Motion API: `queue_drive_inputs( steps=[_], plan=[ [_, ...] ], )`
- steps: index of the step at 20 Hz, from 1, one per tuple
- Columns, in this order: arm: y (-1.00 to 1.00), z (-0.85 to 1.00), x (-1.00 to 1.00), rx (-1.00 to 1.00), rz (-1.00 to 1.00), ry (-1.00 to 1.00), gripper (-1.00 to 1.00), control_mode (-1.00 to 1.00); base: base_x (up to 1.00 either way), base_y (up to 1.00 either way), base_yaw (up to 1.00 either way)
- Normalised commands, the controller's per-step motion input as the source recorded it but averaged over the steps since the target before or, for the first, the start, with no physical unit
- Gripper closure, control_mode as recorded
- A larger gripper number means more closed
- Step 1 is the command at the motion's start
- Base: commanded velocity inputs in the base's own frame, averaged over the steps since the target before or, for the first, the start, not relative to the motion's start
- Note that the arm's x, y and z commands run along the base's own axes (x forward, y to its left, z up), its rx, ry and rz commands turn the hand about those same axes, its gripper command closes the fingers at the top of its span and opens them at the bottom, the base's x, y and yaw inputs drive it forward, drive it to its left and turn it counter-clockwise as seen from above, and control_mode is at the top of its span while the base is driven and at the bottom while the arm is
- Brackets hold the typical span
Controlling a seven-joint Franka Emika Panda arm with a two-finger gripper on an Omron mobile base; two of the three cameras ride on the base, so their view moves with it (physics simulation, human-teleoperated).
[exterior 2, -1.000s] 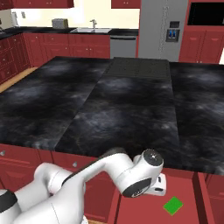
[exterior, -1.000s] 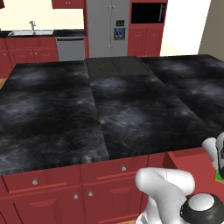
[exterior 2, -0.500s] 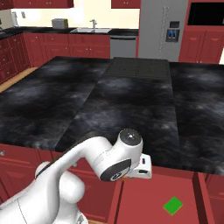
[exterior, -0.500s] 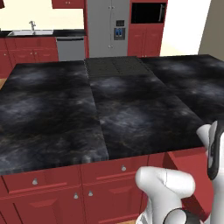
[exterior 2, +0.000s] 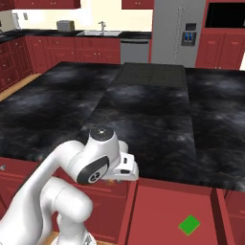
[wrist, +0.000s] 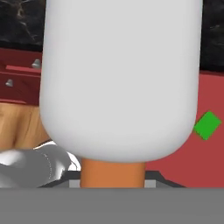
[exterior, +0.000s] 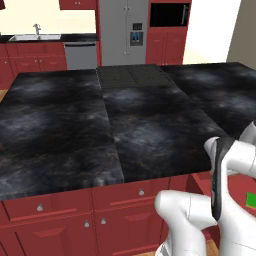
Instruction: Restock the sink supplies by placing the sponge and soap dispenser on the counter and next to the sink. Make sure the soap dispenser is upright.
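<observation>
Left base view: our arm is folded low at the island's [exterior: 65, 135] near edge, by an open red drawer [exterior: 240, 182] w/ the green sponge [exterior: 251, 200] inside; sink [exterior: 35, 37] and its counter [exterior: 75, 37] sit far back left.

Right base view: gripper [exterior 2: 125, 168] hangs at the island's near edge, by the drawer's back-left corner; sponge [exterior 2: 189, 225] lies flat on the drawer floor.

Hand view: soap dispenser [wrist: 120, 74] looms close, orange pump [wrist: 113, 174] toward our fingers; jaws nearly shut, apparently pinching that pump neck. We judge it light, rigid, slick plastic; a neck grip may let it swing, so move gently.
</observation>
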Motion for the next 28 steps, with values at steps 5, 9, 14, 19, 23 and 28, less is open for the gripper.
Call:
queue_drive_inputs(
  steps=[5, 9, 14, 19, 23, 28],
  plan=[
    [0.55, 0.55, 0.01, -0.09, 0.00, 0.00, 1.00, -1.00, 0.00, 0.00, 0.00],
    [0.43, 0.41, 0.18, -0.04, 0.00, 0.00, 1.00, -1.00, 0.00, 0.00, 0.00],
    [0.27, 0.16, 0.34, 0.00, 0.03, 0.00, 1.00, -1.00, 0.00, 0.00, 0.00],
    [0.40, 0.03, 0.43, 0.00, 0.03, 0.01, 1.00, -1.00, 0.00, 0.00, 0.00],
    [0.40, 0.00, 0.18, 0.00, 0.00, 0.01, 1.00, -1.00, 0.00, 0.00, 0.00],
    [0.10, 0.02, 0.00, 0.00, 0.00, 0.00, 1.00, 1.00, -0.12, 0.69, 0.00]
  ],
)
